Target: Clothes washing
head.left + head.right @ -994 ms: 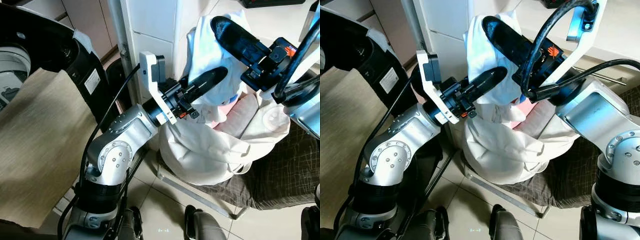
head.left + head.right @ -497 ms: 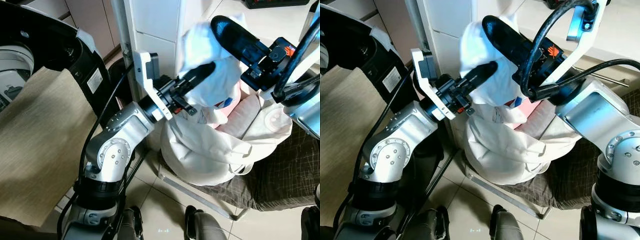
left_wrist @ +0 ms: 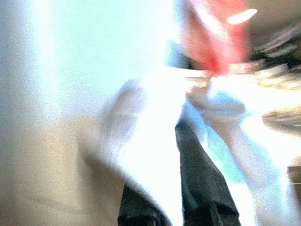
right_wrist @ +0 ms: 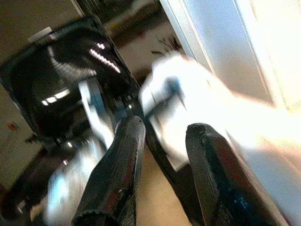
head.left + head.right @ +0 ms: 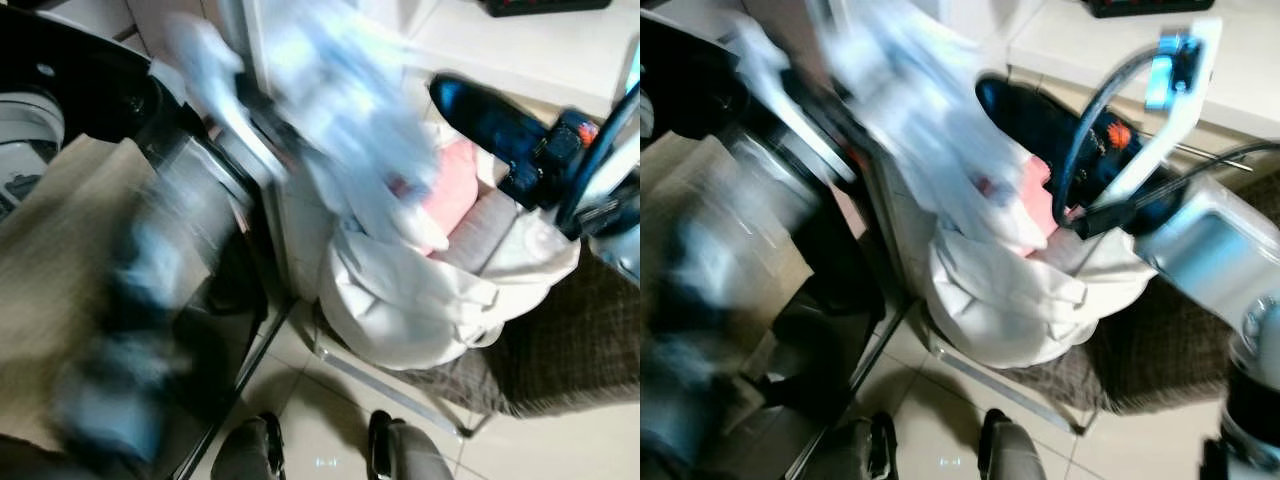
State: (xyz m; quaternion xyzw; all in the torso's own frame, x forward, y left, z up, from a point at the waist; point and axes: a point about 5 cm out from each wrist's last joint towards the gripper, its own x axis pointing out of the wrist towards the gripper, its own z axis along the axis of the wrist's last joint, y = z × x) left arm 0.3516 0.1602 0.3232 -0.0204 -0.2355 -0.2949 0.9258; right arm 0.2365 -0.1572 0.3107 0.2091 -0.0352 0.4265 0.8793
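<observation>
The left arm (image 5: 150,300), steady half a second ago, now sweeps in a blur toward the washer (image 5: 90,110), its gripper (image 3: 181,155) clamped on a white garment (image 5: 350,120) lifted out of the laundry bag (image 5: 420,310). The right gripper (image 4: 162,141) hangs above the bag, fingers parted and empty.

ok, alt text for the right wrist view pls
Two black fingers of the right gripper, jaws apart and empty, point toward a blurred white garment. Behind it sits a dark washing machine door.
</observation>
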